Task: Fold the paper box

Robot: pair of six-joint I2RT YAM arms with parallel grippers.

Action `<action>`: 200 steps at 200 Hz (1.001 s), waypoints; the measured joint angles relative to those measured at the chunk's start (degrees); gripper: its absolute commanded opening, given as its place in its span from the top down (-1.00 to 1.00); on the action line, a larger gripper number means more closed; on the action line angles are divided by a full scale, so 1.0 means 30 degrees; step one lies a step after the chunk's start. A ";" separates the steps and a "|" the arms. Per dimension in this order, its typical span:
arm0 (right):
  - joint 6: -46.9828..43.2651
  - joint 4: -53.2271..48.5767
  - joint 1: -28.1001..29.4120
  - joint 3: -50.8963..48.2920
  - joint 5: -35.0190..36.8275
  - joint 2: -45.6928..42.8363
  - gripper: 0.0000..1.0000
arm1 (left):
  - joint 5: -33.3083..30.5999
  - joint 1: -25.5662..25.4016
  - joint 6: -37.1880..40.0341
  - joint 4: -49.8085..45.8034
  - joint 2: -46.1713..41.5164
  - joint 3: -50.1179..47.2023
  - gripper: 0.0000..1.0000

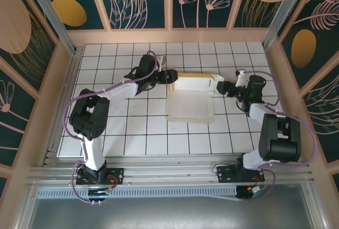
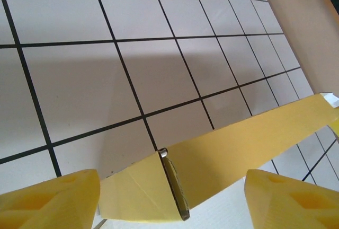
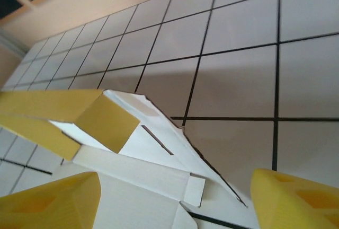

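A: Where's the paper box (image 1: 193,83)?
B: Middle of the table (image 1: 132,133), half-folded.
A: Grippers?
B: Left gripper (image 1: 171,78) spread wide at its left end, right gripper (image 1: 219,87) wide at its right; neither grips.

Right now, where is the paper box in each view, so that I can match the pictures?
Top external: the paper box lies mid-table, between the two arms.
Left wrist: the paper box is a yellow band from bottom centre to the right edge.
Right wrist: the paper box sits at lower left, white inside with yellow walls.
Shared landmark: the white table with black grid lines.
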 measured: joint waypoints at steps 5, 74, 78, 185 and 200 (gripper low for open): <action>-0.0372 0.0321 -0.0015 0.0000 -0.0197 0.0211 -0.48 | -0.0029 0.0000 0.0000 -0.0058 -0.0087 0.0000 -0.51; -0.3708 0.0852 -0.0058 0.1807 -0.1311 0.2958 0.01 | -0.0823 0.0000 -0.1151 -0.1188 -0.0350 0.1501 -0.53; -0.3665 0.0787 -0.0066 0.1880 -0.1355 0.3009 0.07 | -0.0816 0.0000 -0.1246 -0.1195 -0.0299 0.1596 -0.53; -0.3177 0.0051 0.1188 0.1647 0.1515 0.2973 0.69 | 0.0182 0.0000 -0.3381 -0.1654 0.1202 0.1027 -0.30; -0.3155 0.0211 0.1508 0.1486 0.2055 0.2863 0.71 | 0.0182 0.0000 -0.3701 -0.1596 0.1166 0.0525 -0.28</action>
